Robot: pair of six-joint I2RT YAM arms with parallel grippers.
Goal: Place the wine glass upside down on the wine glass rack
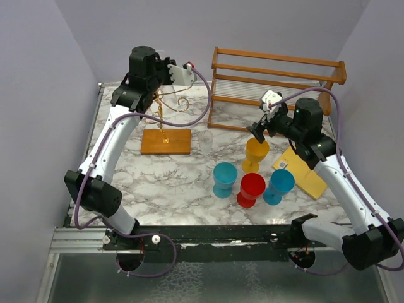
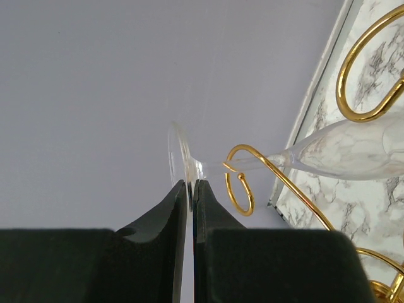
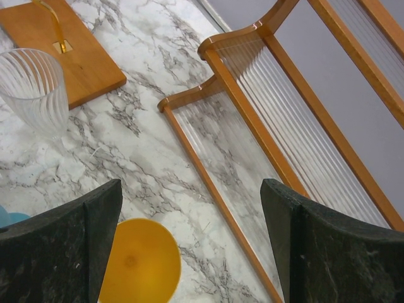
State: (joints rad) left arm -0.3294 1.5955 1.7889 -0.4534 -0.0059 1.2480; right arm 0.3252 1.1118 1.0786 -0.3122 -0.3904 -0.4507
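Pinching foot of wine glass [image 2: 347,151] edge-on between my left fingers [image 2: 165,218], which are closing almost fully on thin clear disc. Glass is lying nearly sideways, up among curled gold arms of wine glass rack [image 1: 165,141], stem crossing small curl, bowl beyond it. Rack is standing near far left corner of tabletop [image 1: 183,183]. My right fingers [image 3: 63,252] are hanging spread wide, gripping nothing, over yellow goblet [image 3: 142,262], beside wooden slatted rack [image 1: 278,59] along far edge.
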